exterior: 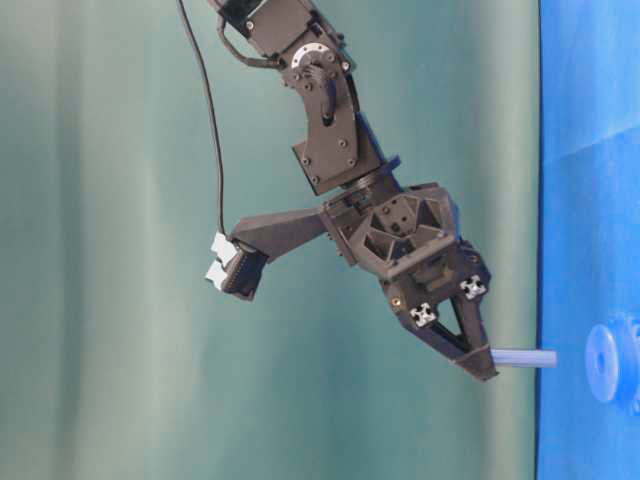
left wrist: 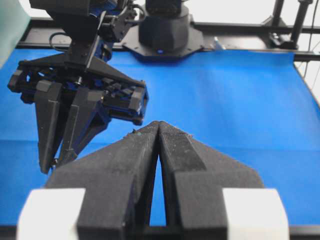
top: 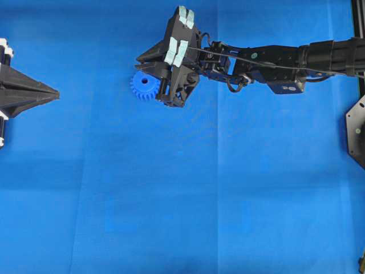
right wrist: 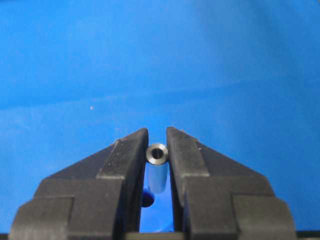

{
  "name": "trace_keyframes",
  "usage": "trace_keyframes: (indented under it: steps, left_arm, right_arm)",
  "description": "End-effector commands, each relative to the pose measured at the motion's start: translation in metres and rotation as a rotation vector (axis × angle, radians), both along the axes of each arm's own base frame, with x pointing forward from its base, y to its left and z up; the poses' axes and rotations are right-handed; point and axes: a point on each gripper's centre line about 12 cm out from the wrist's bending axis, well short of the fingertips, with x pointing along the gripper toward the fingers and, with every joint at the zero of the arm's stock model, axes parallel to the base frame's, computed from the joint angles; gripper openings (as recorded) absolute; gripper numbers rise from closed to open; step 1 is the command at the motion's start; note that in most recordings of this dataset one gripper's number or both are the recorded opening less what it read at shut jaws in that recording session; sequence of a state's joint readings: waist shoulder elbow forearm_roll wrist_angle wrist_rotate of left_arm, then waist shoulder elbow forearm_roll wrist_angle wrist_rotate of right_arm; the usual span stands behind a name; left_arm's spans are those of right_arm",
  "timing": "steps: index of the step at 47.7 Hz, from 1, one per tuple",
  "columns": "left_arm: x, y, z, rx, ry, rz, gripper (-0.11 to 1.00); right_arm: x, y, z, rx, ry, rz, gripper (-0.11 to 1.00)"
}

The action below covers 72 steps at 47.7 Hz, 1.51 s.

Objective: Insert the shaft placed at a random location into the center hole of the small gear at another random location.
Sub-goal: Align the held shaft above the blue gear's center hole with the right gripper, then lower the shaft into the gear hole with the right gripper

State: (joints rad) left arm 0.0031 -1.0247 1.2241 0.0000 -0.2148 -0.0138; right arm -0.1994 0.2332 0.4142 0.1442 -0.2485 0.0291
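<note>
My right gripper (right wrist: 157, 144) is shut on the shaft (right wrist: 158, 154), a short silvery hollow pin clamped between the fingertips. In the table-level view the shaft (exterior: 526, 358) sticks out of the gripper (exterior: 484, 364) towards the blue surface, a short gap from the small gear (exterior: 610, 362) and level with its hub. From overhead the blue gear (top: 142, 85) lies just left of the right gripper's body, with its center hole (top: 145, 81) showing. My left gripper (top: 56, 94) rests at the far left, shut and empty, its tips (left wrist: 159, 125) pressed together.
The blue mat (top: 182, 200) covers the whole work surface. The right arm (top: 268, 60) stretches in from the right edge. A black mount (top: 356, 131) sits at the right border. The left wrist view shows the right gripper (left wrist: 60, 130) and a black arm base (left wrist: 162, 35).
</note>
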Motion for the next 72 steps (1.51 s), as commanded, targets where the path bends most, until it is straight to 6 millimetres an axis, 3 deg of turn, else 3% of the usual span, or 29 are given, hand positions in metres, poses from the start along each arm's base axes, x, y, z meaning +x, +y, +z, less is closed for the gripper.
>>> trace_keyframes:
  steps: [1, 18, 25, 37, 51, 72]
  left_arm:
    - [0.001, 0.000, 0.005, 0.002, -0.014, -0.001, 0.00]
    - [0.001, 0.000, 0.005, 0.003, -0.014, -0.001, 0.00]
    - [0.001, 0.000, 0.005, 0.003, -0.015, -0.001, 0.00]
    - [0.001, 0.000, 0.005, 0.003, -0.015, -0.002, 0.00]
    - [0.001, 0.000, 0.005, 0.003, -0.015, -0.002, 0.00]
    - [-0.001, 0.000, 0.008, 0.003, -0.031, -0.002, 0.00]
  right_arm:
    - [0.003, 0.000, 0.024, -0.013, -0.063, 0.001, 0.02]
    - [0.011, 0.002, -0.011, 0.020, -0.023, -0.012, 0.02]
    - [0.012, 0.001, -0.016, 0.022, -0.018, -0.014, 0.02]
    - [0.011, 0.001, -0.009, 0.020, -0.029, -0.016, 0.02]
    - [0.004, 0.002, 0.026, -0.009, -0.087, -0.005, 0.02]
    - [0.003, 0.006, 0.019, -0.002, -0.071, 0.002, 0.02]
